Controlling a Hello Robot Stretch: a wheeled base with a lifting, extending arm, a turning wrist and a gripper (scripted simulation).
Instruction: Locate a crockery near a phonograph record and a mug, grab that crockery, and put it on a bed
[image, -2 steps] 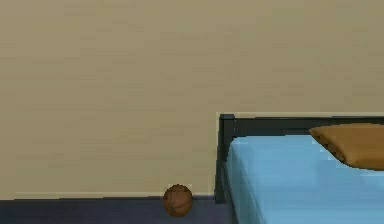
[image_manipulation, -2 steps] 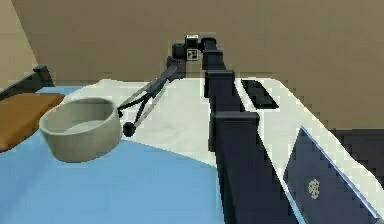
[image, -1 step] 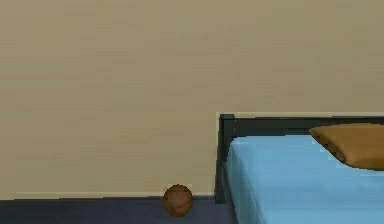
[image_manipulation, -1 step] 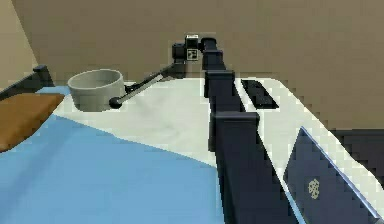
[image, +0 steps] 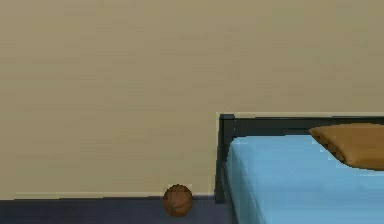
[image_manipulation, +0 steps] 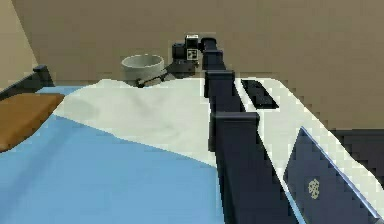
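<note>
A grey-white bowl (image_manipulation: 144, 67) sits at the far end of my gripper (image_manipulation: 168, 68), over the far edge of the bed (image_manipulation: 120, 150). The bowl's bottom meets the white blanket (image_manipulation: 150, 110) in the picture, so I cannot tell whether the gripper holds it or it rests there. The dark arm (image_manipulation: 235, 140) reaches out across the bed's light blue sheet. In the forward view, the bed (image: 290, 185) stands at the right with a dark frame end (image: 227, 155) and a brown pillow (image: 355, 143).
A brown ball (image: 178, 199) lies on the floor by the beige wall, left of the bed frame. On the bed right of the arm lie a dark flat device (image_manipulation: 262, 93) and a dark laptop (image_manipulation: 322, 172). A brown pillow (image_manipulation: 18, 118) lies at the arm side view's left.
</note>
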